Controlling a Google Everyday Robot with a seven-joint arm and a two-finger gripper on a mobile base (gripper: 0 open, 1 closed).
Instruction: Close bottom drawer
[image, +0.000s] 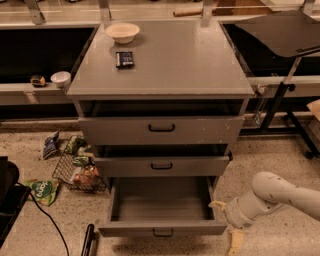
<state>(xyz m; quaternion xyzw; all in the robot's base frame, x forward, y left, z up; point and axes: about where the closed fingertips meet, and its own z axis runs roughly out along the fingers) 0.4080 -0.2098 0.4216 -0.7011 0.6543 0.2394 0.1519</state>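
The bottom drawer (162, 229) of the grey cabinet (160, 65) is pulled far out and is empty inside. Its slim front panel carries a small black handle (163, 232). My gripper (226, 223) is at the drawer's front right corner, low near the floor. It is open, with one yellowish fingertip (218, 205) beside the drawer's right side and the other (235, 242) lower, in front of the panel. It holds nothing. The white arm (280, 192) comes in from the right.
The top drawer (161, 129) and middle drawer (161, 165) stand slightly out. A bowl (122, 32) and a dark packet (124, 59) lie on the cabinet top. A wire basket with snack bags (80, 172) sits on the floor at the left. A black stand (282, 90) is at the right.
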